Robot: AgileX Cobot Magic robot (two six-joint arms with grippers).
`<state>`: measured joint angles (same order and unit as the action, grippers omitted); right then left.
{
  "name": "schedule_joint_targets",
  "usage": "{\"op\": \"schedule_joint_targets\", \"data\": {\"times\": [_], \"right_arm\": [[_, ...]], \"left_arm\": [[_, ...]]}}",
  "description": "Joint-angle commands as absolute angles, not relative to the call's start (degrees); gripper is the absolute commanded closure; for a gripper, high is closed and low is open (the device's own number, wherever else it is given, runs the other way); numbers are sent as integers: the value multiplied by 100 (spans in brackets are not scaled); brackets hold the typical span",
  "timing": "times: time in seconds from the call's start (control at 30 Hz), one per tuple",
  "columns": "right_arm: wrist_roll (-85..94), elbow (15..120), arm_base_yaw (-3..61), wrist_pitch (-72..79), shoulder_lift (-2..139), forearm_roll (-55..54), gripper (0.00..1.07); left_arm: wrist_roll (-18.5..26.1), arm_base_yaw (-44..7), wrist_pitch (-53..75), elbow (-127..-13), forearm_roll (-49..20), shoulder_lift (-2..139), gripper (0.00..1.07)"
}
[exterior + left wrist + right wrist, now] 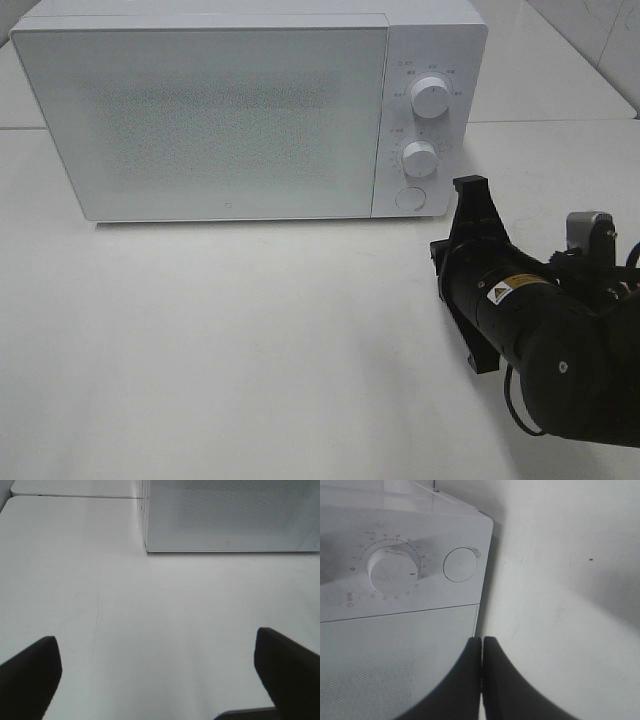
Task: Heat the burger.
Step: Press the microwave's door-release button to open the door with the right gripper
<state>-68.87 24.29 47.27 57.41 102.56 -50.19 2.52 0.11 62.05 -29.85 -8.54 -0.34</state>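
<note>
Burger unseen, progress unclear: boxy white microwave (220,110) closed; right hand (470,188), pinched together and empty, faces its round white button (410,199); left hand (155,635) spread, empty.

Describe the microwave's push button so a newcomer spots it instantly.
Find the white microwave at the back of the table; its control strip runs down the right of the door. The button is the lowest of three round controls, flat and unmarked, while the two knobs above it stick out with dial markings.
</note>
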Motion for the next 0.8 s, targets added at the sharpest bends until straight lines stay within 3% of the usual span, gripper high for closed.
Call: {"op": "schedule_joint_targets", "data": {"times": [0.03,0.8], "right_arm": [[-6858,2538,4738,5684,10273,-5042,107],[-6635,3529,3718,5088,10921,-4521,107]], "left_arm": [[252,-6,6131,-2968,-848,-115,8],[252,-6,6131,-2968,-848,-115,8]]}}
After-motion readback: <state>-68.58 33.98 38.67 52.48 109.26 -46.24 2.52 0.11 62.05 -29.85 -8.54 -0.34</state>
